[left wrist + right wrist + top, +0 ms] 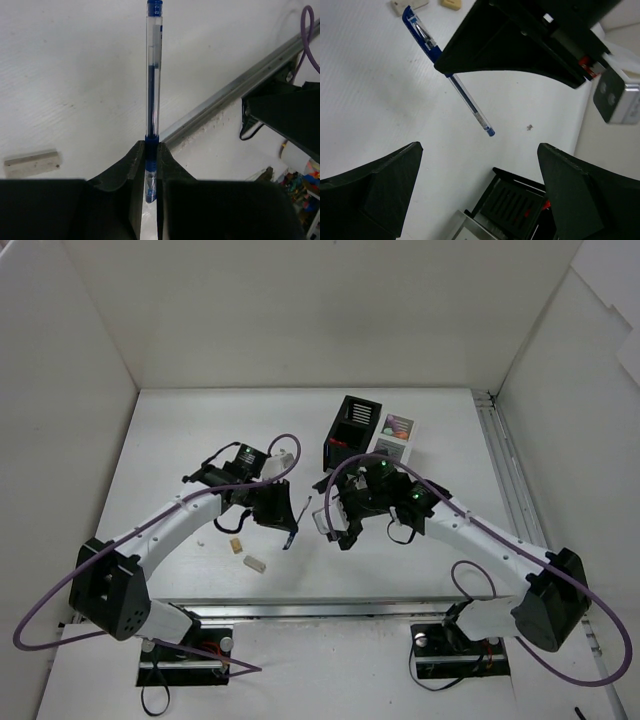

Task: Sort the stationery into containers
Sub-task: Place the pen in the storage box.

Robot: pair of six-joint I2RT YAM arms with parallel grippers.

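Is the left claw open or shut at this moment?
Shut on the blue pen: the left wrist view shows the left claw pressing it from both sides.

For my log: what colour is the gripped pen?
Blue pen, clear barrel; left wrist view.

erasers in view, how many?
2: beige eraser, and white eraser just lower right of it in the top view, both lying loose on the table. Others may be hidden.

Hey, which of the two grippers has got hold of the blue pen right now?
The left gripper: its jaws are shut on the blue pen. The right gripper stands wide open with nothing between its fingers.
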